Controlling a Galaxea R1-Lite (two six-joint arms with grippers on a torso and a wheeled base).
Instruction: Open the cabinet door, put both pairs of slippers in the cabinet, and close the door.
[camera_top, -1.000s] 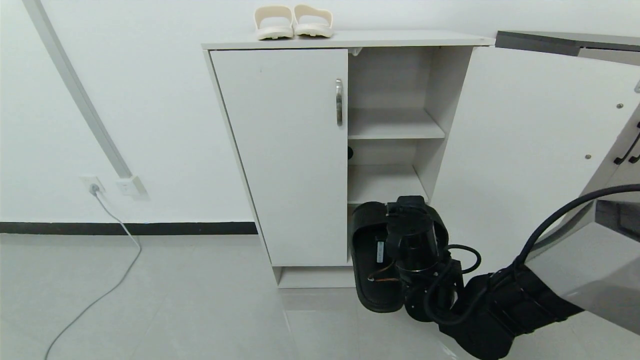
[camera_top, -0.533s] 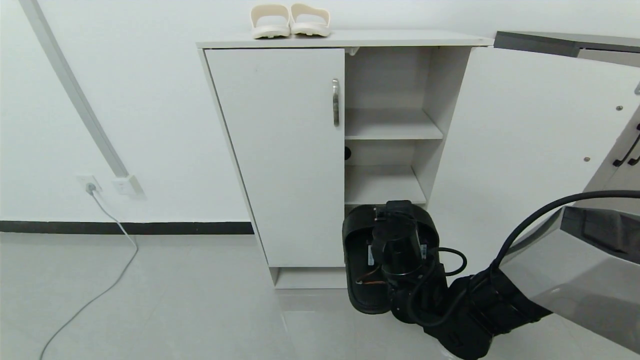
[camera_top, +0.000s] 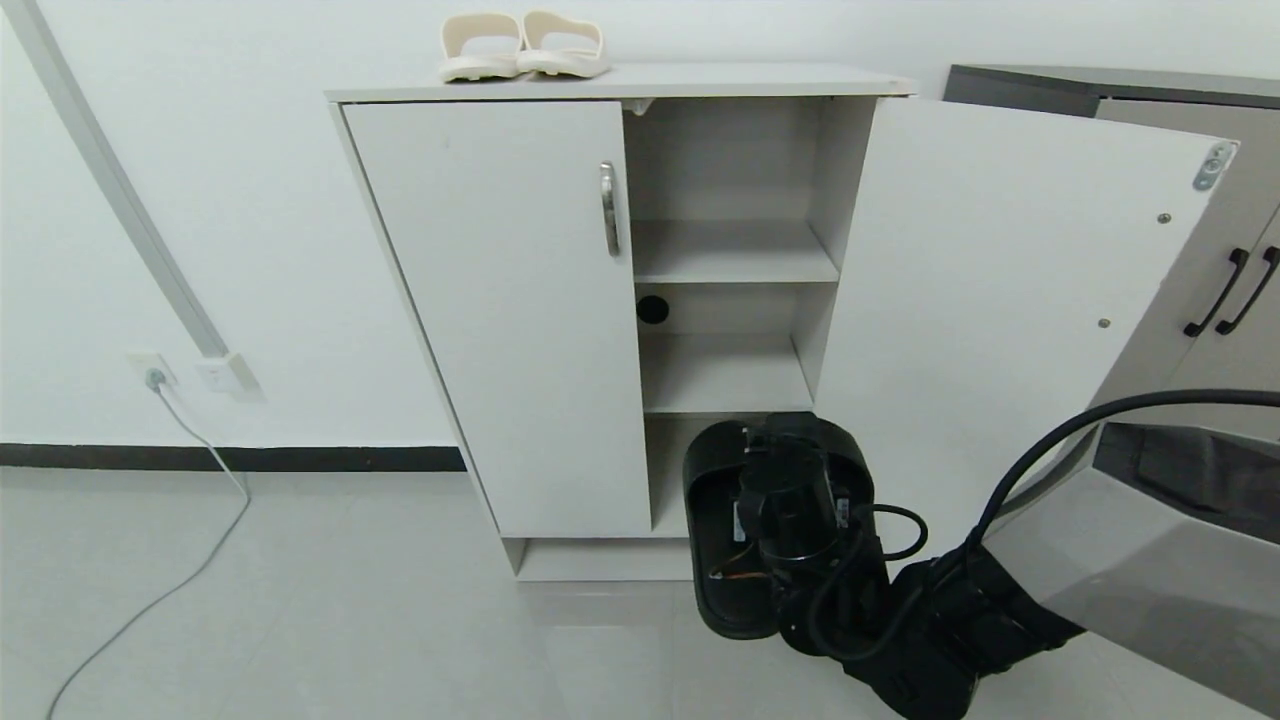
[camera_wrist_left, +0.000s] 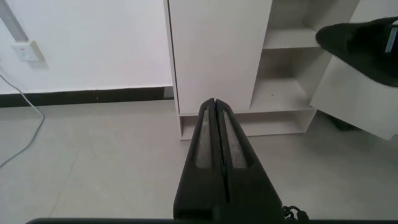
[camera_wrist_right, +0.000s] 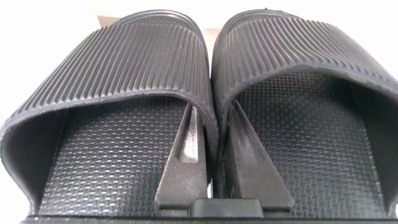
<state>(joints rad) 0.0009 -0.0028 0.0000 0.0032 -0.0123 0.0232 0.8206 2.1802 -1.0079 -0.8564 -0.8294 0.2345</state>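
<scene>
The black slippers (camera_top: 715, 570), clamped in the right hand (camera_wrist_right: 212, 118) at lower centre, are best slid level onto the bottom shelf (camera_top: 667, 500).

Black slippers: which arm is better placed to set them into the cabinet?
Right. The right claw is shut on the black slippers, holding them before the cabinet's open side. The left claw is shut and empty, over the floor farther back.

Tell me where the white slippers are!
In the head view, the white slippers sit side by side on top of the cabinet, toward its left end, right above the closed door.
</scene>
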